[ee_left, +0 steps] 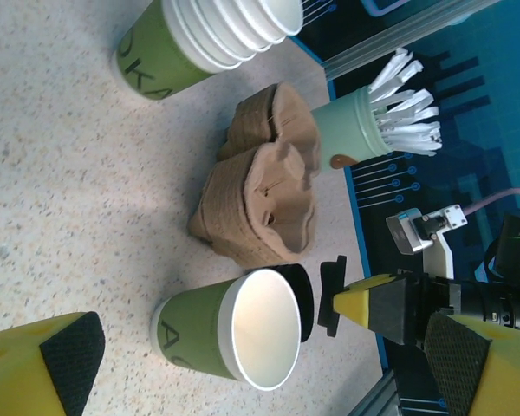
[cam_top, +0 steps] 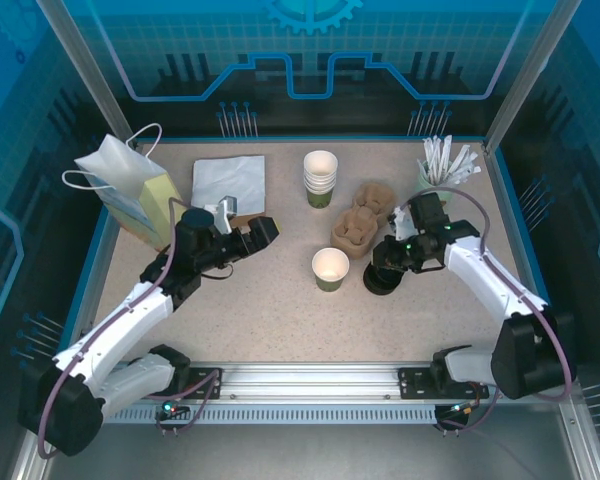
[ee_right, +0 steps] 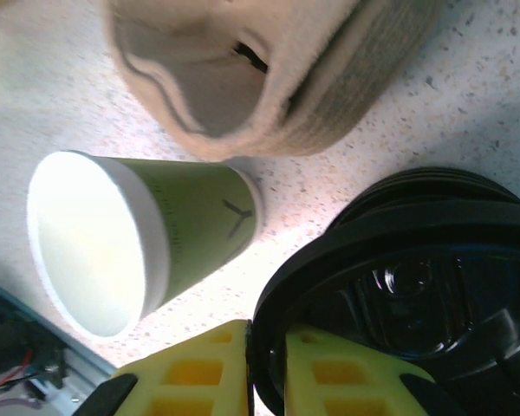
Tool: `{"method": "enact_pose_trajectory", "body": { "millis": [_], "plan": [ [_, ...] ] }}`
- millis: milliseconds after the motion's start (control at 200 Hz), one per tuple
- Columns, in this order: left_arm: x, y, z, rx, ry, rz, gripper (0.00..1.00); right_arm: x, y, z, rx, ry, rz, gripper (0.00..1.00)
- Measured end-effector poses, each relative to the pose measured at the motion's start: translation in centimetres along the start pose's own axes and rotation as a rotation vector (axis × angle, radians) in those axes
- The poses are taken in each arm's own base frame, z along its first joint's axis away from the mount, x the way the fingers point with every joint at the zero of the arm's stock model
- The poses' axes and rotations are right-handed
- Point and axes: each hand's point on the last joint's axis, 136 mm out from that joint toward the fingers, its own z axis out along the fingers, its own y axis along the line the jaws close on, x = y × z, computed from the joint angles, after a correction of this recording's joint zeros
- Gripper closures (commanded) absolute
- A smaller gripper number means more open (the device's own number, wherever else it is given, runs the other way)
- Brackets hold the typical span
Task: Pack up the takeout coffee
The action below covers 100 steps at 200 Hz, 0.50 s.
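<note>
Fingers [ee_right: 329, 368] of my right claw [ee_right: 267, 342] are pinched close on the rim of the black lid [ee_right: 399, 303], one yellow finger on each side of the edge. The lid is right under the claw. I cannot tell if it lies on the table [cam_top: 280, 320] or on more lids.

Just to the left of this claw stands the coffee cup [ee_right: 199, 225], white inside and green outside, with its top open. I see a thin strip of table between the cup and the lid. Just past the claw, on the far side, is the brown cup tray [cam_top: 362, 225], near the cup. Farther on, by the far right corner, is the pale green cup of straws [cam_top: 442, 165], close to the blue table edge [cam_top: 506, 205].

My left claw [cam_top: 262, 232] is wide open and holds nothing. It hangs above the table, well to the left of the coffee cup, and its open jaws face the cup, with bare table between them. Past this claw lie a grey sheet [cam_top: 228, 180] and a paper bag [cam_top: 130, 190] by the far left edge. A stack of cups [cam_top: 321, 178] stands off to its far right.

The most open room is on the near side of both claws, a wide bare strip up to the metal rail [cam_top: 310, 375].
</note>
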Motion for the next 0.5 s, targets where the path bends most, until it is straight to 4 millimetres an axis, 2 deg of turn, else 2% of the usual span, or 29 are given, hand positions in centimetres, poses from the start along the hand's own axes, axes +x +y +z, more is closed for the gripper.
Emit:
{"method": "enact_pose_trajectory", "body": {
  "millis": [115, 250, 360, 500],
  "plan": [
    [-0.7, -1.3, -0.1, 0.046, -0.020, 0.052, 0.01, -0.5, 1.0, -1.0, -0.095, -0.026, 0.023, 0.85],
    [-1.4, -4.2, -0.5, 0.166, -0.043, 0.161, 0.01, -1.5, 2.7, -2.8, -0.247, -0.070, 0.050, 0.85],
    [-1.6, -7.6, -1.1, 0.294, -0.068, 0.312, 0.01, -2.3, 5.2, -5.3, -0.389, -0.118, 0.015, 0.85],
    [0.1, -12.7, -2.3, 0.479, -0.099, 0.617, 0.01, -3.2, 9.6, -9.1, -0.571, -0.134, -0.087, 0.85]
  ]
}}
